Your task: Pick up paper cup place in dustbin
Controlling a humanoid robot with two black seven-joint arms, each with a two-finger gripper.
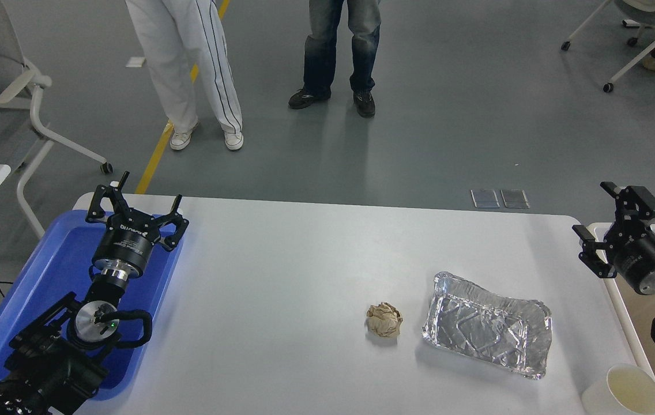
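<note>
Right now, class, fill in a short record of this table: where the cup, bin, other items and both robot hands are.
paper cup: upright, table's near right corner, untouched
dustbin: off the table's right edge, only partly in view
right hand: open, empty, above the bin's far end
left hand: open, parked over the blue tray
paper ball: beside the foil tray, on its left

The table (pixel 281 276) is showing a smooth, matt white top. The tray (pixel 489 331) is gleaming as crinkled silver foil. The ball (pixel 384 320) is looking like rough, crumpled brown paper. The cup (pixel 621 395) is appearing as smooth white paper. The blue tray (pixel 56 271) is shining like glossy plastic.
</note>
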